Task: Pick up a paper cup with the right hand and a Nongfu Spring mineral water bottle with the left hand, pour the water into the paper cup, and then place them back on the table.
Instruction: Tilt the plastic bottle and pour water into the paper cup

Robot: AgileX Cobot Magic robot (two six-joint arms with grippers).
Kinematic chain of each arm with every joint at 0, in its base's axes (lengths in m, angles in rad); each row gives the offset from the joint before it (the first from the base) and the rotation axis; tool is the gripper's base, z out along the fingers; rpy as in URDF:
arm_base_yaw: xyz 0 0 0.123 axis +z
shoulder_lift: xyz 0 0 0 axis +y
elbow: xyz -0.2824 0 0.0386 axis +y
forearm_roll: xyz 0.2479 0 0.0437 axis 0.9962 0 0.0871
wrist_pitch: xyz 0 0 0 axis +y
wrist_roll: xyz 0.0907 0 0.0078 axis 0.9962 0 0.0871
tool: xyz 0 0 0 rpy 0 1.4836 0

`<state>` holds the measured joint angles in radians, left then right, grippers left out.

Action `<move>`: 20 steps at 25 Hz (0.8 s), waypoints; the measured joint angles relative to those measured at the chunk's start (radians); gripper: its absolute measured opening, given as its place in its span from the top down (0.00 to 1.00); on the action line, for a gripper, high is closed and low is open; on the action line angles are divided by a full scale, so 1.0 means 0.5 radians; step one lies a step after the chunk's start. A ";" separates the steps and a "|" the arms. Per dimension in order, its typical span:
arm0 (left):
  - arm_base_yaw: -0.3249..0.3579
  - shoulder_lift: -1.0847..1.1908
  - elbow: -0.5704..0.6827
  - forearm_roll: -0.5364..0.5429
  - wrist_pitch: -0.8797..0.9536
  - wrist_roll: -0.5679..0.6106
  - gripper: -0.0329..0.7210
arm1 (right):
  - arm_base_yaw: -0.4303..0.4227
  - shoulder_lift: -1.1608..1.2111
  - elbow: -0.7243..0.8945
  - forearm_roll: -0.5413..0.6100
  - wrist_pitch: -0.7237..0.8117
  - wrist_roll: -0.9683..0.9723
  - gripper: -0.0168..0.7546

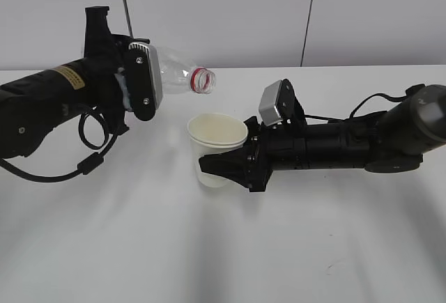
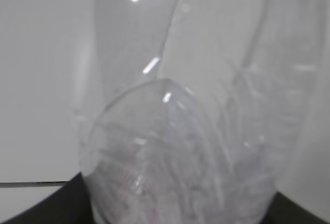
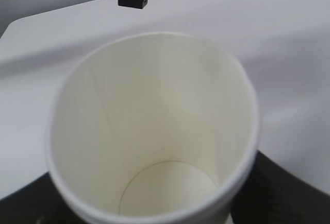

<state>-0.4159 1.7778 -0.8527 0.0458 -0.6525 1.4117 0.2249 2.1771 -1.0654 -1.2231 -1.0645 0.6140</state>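
Observation:
My left gripper [image 1: 143, 80] is shut on the clear water bottle [image 1: 182, 74], held on its side above the table [image 1: 223, 247]. Its red-ringed open mouth [image 1: 204, 80] points right, above and a little left of the paper cup [image 1: 217, 146]. In the left wrist view the clear bottle [image 2: 180, 157] fills the frame. My right gripper [image 1: 226, 165] is shut on the cup and holds it upright. In the right wrist view the cup [image 3: 154, 131] shows a cream inside with no water visible. No water shows in the bottle.
A grey-silver box [image 1: 274, 102] sits on the right arm's wrist. A black cable [image 1: 90, 157] loops under the left arm. A dark vertical seam [image 1: 309, 17] runs down the back wall.

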 joint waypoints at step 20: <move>0.000 0.000 0.000 -0.024 -0.145 0.246 0.48 | 0.000 0.000 0.000 0.000 0.005 0.000 0.35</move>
<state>-0.4159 1.7778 -0.8527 0.0340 -0.7248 1.5348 0.2249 2.1771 -1.0654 -1.2231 -1.0623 0.6140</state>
